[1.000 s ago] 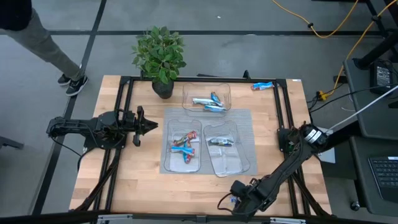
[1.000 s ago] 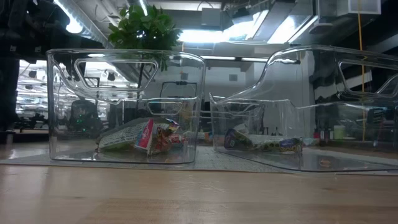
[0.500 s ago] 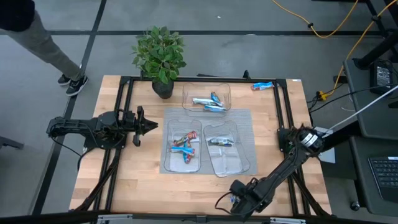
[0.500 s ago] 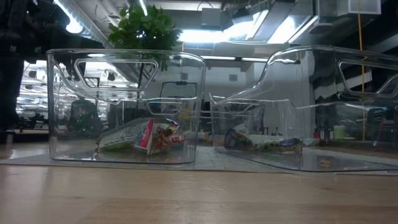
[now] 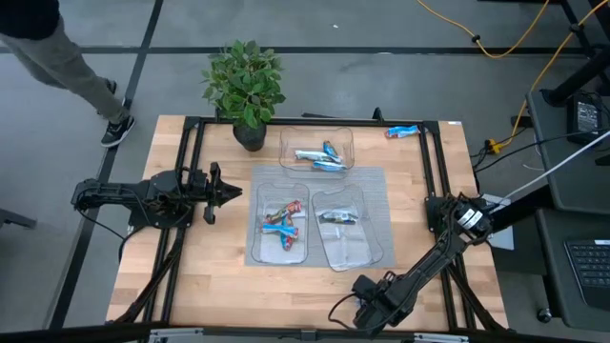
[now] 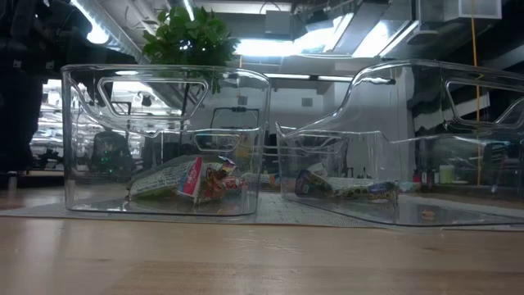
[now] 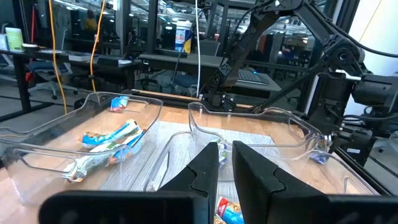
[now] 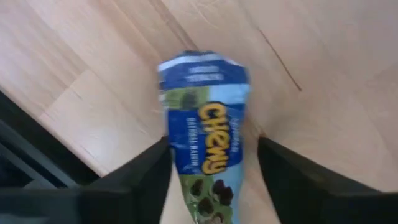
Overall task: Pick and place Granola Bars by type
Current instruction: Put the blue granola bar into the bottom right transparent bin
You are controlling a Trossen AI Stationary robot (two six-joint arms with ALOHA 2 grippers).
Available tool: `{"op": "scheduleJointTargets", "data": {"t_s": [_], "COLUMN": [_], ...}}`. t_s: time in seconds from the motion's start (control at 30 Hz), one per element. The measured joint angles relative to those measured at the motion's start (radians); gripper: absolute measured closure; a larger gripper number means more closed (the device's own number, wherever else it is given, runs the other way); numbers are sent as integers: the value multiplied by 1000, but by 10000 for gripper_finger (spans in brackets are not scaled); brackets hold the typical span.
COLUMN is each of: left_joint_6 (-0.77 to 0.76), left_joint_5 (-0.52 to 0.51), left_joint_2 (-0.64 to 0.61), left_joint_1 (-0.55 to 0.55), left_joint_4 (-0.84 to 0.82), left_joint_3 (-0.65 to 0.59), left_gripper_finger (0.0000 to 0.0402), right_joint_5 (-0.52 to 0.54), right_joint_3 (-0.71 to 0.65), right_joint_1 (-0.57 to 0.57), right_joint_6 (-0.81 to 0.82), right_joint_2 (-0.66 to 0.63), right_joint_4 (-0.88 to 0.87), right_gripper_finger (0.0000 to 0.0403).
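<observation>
Right gripper (image 8: 208,180) reaches a blue bar (image 8: 205,124)
Its fingers are wide around it; the left gripper (image 7: 225,163) waits, fingers almost closed

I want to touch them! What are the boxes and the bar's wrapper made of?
The boxes look like hard, clear, glossy plastic: you see straight through them and lights glint on their walls. The bar between the right tool's fingers seems wrapped in thin, shiny printed film, probably plastic or foil.

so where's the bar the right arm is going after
In the high view the right gripper is at the table's near edge, right of centre, below the trays. In its wrist view, the blue Chewy bar lies on bare wood between its open fingers.
</observation>
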Motion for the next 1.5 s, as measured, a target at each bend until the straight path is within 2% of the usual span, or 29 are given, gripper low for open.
{"op": "scheduleJointTargets", "data": {"t_s": [0.27,0.47,0.73,0.93,1.33,1.5], "left_joint_6": [0,0,0,0,0,0], "left_joint_5": [0,0,0,0,0,0], "left_joint_2": [0,0,0,0,0,0], "left_joint_1": [0,0,0,0,0,0], "left_joint_4": [0,0,0,0,0,0], "left_joint_3": [0,0,0,0,0,0], "left_gripper_finger": [363,359,363,360,363,360], "right_joint_5": [-13,-111,-112,-71,167,312], "right_joint_3": [-2,13,135,281,666,772], "right_joint_1": [0,9,46,53,44,5], "right_joint_6": [0,-3,2,0,-56,-196], "right_joint_2": [-6,-8,-8,-9,-11,-23], "right_joint_4": [-22,-30,-135,-313,-739,-739], "right_gripper_finger": [303,359,360,370,371,373]}}
